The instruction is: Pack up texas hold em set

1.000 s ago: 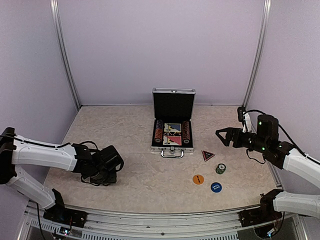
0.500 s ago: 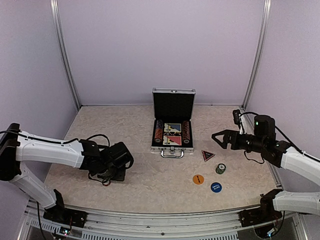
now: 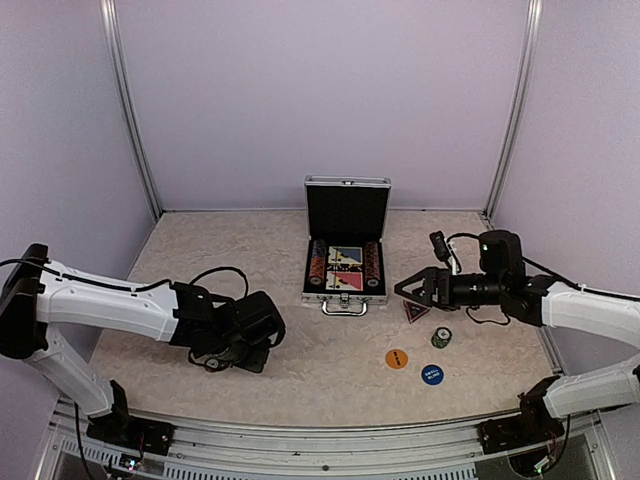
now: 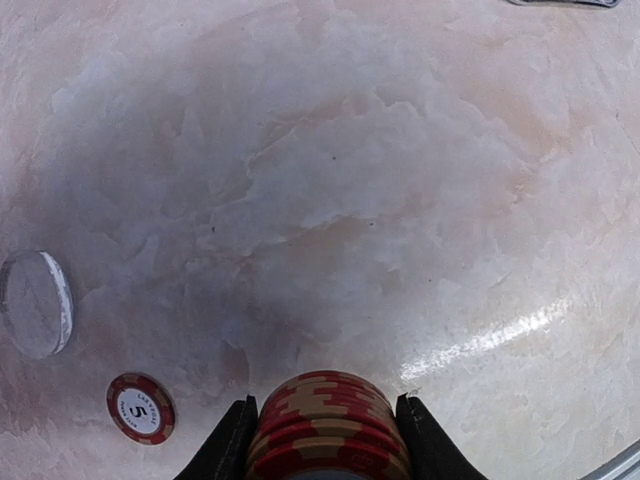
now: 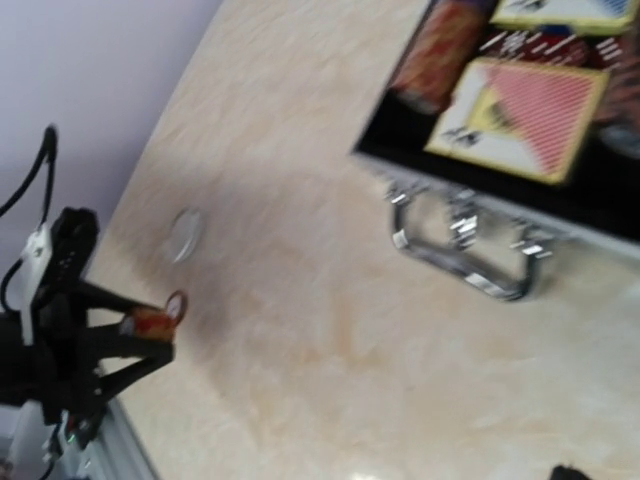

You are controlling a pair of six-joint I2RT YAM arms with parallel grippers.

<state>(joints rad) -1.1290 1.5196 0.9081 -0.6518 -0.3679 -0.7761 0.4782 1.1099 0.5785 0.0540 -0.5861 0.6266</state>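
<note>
A beige marbled tabletop (image 3: pixel 250 250) carries the texas hold em set. Its small silver aluminium briefcase (image 3: pixel 345 298) stands open at centre, with the black-lined lid (image 3: pixel 347 210) upright on the far side. Inside, patterned card decks (image 3: pixel 345 268) lie between two rows of red chips (image 3: pixel 317 262), one along each side wall.

Above the table at the case's front left, the left gripper (image 4: pixel 327 445) has its fingers closed on a stack of red-and-cream poker chips (image 4: pixel 325 405). The right gripper (image 3: pixel 408 290) points toward the case's front right corner, its fingers spread wide with nothing between them.

Near it lie the loose pieces: a dark triangular marker (image 3: pixel 416 310), a short green-and-white chip stack (image 3: pixel 441 337), an orange disc (image 3: pixel 397 358) and a blue disc (image 3: pixel 432 375).

Near the left gripper, a pale translucent disc (image 4: pixel 35 303) and a single red chip marked 5 (image 4: pixel 140 408) rest on the table.
</note>
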